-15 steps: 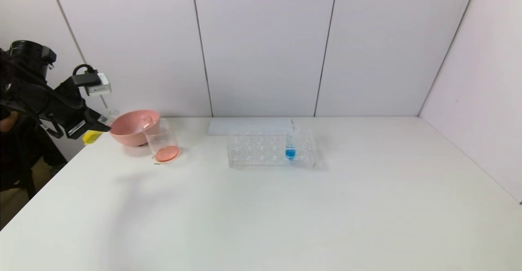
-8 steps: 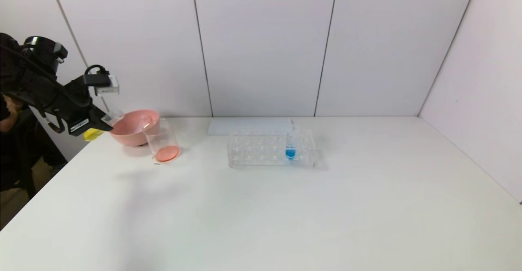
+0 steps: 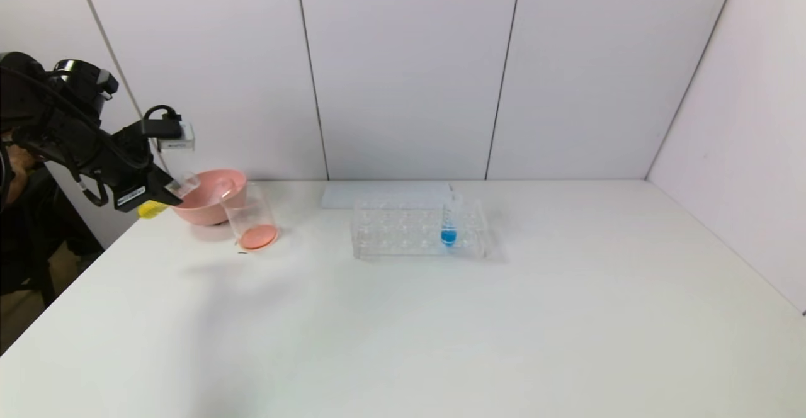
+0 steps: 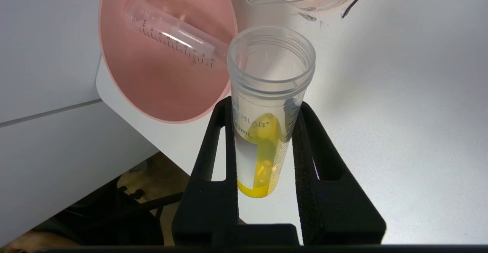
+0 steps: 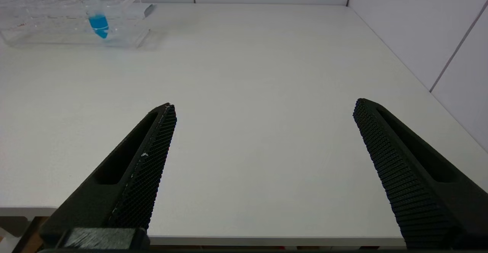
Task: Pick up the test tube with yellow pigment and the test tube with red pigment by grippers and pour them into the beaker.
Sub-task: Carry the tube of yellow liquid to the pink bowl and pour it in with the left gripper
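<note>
My left gripper [image 3: 173,191] [image 4: 267,104] is shut on the test tube with yellow pigment [image 3: 151,209] [image 4: 267,74]. It hangs over the table's far left edge, just left of the pink bowl. The tube lies tilted, its open mouth toward the bowl and the yellow liquid pooled at its rounded end. The beaker [image 3: 252,220] [image 4: 316,3] stands right of the bowl with red-pink liquid at its bottom. The test tube with red pigment is out of view. My right gripper [image 5: 264,106] hovers open and holds nothing at the table's near edge; the head view does not show it.
The pink bowl [image 3: 204,196] [image 4: 152,89] holds an empty clear tube [image 4: 171,36] lying on its side. A clear tube rack [image 3: 403,229] [image 5: 45,16] at mid-table carries a tube with blue liquid [image 3: 448,232] [image 5: 98,22]. Walls close the back and right.
My left gripper has carried the yellow tube to the right and a little down, closer to the pink bowl's rim. The tube's mouth now reaches the rim.
</note>
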You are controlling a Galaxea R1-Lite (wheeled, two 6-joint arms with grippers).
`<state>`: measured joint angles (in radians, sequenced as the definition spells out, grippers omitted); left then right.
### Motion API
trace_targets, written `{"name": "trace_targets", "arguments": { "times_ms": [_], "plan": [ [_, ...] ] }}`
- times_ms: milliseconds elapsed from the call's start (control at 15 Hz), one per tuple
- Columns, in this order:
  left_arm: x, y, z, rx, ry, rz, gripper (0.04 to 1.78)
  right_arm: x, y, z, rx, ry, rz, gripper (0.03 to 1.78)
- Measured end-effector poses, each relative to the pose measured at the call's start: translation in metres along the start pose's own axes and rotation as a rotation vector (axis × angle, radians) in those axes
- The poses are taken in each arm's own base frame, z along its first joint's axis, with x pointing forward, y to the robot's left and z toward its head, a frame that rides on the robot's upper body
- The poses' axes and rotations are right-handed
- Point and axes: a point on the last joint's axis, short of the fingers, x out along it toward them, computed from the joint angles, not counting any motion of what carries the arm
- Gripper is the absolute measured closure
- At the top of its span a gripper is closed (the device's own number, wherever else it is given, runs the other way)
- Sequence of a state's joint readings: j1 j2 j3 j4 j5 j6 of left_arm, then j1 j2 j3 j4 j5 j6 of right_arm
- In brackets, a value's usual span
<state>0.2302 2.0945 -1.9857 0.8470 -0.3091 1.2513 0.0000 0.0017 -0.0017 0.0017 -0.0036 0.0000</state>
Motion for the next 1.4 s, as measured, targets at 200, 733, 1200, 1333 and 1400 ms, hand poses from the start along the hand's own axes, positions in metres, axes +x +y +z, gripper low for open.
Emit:
{"name": "trace_targets", "arguments": {
  "times_ms": [200,733,1200,1333,1400],
  "plan": [
    [0.0012,-0.0015,0.0008,0.013,0.000,-0.007,1.38,0.0000,0.0000,0.0000,0.000,0.000,0.000,0.11],
    [0.0013,-0.0010,0.0025,0.058,-0.005,0.001,1.38,0.0000,0.0000,0.0000,0.000,0.000,0.000,0.11],
    [0.0018,-0.0013,0.0051,0.104,-0.009,0.003,1.38,0.0000,0.0000,0.0000,0.000,0.000,0.000,0.11],
    [0.0027,-0.0021,0.0074,0.113,-0.011,0.001,1.38,0.0000,0.0000,0.0000,0.000,0.000,0.000,0.11],
    [0.0034,-0.0028,0.0093,0.119,-0.009,0.000,1.38,0.0000,0.0000,0.0000,0.000,0.000,0.000,0.11]
  ]
}}
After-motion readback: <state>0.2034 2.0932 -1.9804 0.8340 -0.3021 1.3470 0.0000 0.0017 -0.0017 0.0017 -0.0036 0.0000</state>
